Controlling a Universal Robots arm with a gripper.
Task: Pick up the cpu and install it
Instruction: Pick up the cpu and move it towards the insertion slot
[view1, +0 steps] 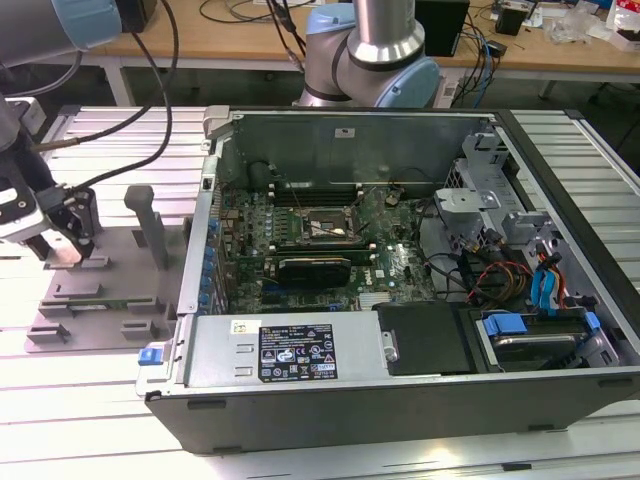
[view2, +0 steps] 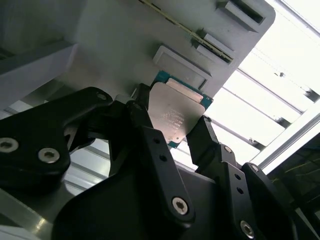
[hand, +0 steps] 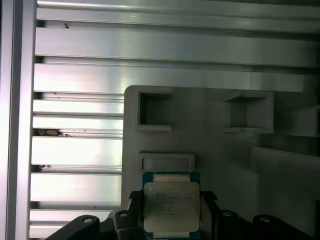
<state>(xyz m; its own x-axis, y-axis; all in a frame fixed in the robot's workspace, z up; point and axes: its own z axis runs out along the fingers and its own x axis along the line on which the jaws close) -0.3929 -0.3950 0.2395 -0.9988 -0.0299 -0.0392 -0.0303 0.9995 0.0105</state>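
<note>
The cpu is a flat square chip with a silver top and a green edge. It sits between the two black fingers of my gripper, which press on its opposite edges just above the grey fixture tray. In the first wrist view the cpu is held by the gripper in front of the tray's recesses. In the exterior view the gripper hangs over the tray at the exterior view's left, well away from the motherboard socket inside the open computer case.
The open computer case takes up the middle and the exterior view's right, with tall walls, cables and drive bays. An upright grey post stands on the tray. The arm's base rises behind the case. Slatted aluminium table lies underneath.
</note>
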